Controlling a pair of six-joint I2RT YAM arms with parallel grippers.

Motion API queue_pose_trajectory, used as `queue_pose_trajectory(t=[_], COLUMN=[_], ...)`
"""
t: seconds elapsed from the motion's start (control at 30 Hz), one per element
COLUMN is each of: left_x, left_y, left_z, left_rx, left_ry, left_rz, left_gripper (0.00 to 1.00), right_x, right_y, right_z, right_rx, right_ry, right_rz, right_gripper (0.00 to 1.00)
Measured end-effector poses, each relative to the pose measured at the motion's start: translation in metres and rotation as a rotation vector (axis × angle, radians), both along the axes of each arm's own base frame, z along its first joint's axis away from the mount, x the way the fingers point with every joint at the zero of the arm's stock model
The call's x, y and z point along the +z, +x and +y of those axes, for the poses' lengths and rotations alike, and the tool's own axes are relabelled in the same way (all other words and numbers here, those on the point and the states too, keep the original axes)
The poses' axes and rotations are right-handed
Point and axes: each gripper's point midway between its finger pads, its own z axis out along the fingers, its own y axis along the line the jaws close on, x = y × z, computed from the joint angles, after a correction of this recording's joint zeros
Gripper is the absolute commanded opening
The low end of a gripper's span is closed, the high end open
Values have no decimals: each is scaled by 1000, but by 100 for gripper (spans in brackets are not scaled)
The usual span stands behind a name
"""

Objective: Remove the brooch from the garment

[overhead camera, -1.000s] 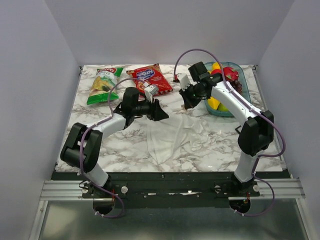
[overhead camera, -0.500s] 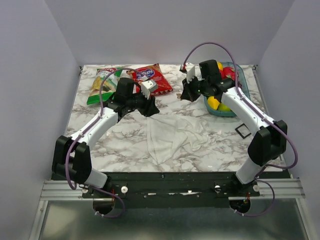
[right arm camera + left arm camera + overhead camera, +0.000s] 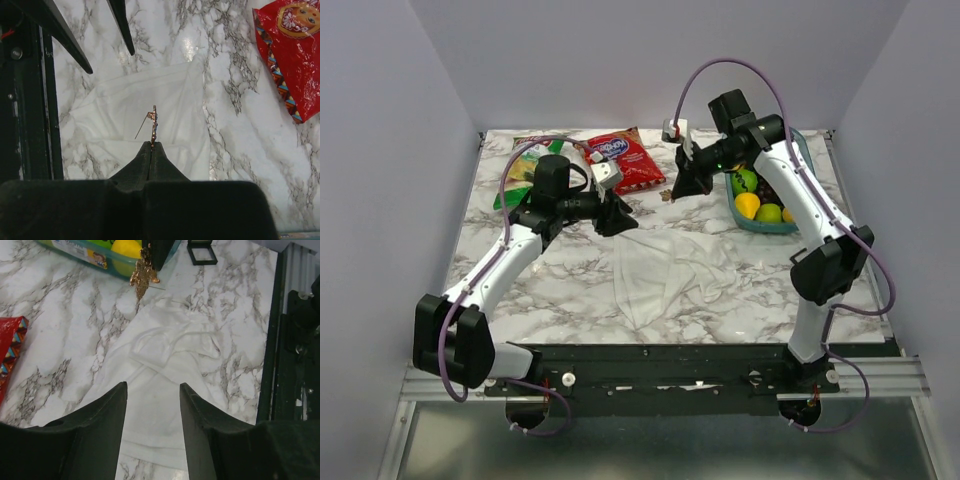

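The brooch (image 3: 153,123) is pinched at its lower end in the tips of the right gripper (image 3: 151,145), whose jaws are clamped tight on it. It stands out edge-on from the fingertips, its long axis running on in line with the fingers. Its thin pin (image 3: 142,128) is sprung open and slants off to one side. From the left wrist view it shows as a gold, leafy piece hanging in the air over bare table (image 3: 75,315), just past the far edge of the garment (image 3: 165,365) and near the fruit tray (image 3: 102,261). No cloth rises with it, so I judge it free of the fabric, though a fine thread would be too small to tell. The garment lies flat and crumpled below, on the near side of the brooch. The left gripper (image 3: 152,386) hovers well above the garment's far left corner, jaws apart and holding nothing, pointing toward the brooch but well apart from it. The right arm alone has the brooch. Whatever comes next seems to turn on bringing it to the left gripper to hand it over, with the loose pin kept off the fabric so it cannot snag.
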Motion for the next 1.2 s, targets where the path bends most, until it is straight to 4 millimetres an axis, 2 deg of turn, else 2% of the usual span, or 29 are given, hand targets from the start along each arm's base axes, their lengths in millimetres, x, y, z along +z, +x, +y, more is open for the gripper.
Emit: queue_pose_trajectory(t=[0.2,0.33,0.43,0.63,0.97,1.2], left_x=[10,7,11,26,5,3], left_y=[2,9,13,16,-11,-7], left_z=[-10,-16,-20,-25,-42,-41], left_rx=[-8,5,8,-28,-176,-155], left_ry=[-85,-117,-115,-68,68,80], left_rz=[57,121,129,-5,-131,-163], left_gripper=[64,64,64,64,64,63], right_x=[-23,-36,-35,-33,-34,-36], right_y=[0,-4,-10,-19,-24,-26], right_z=[0,-1,4,10,12,12], right_rx=[105,152,177,201,201,193], right_ry=[-45,-67,-56,-42,-37,-40], right_rz=[-2,3,7,25,52,69], right_gripper=[1,1,1,1,1,1])
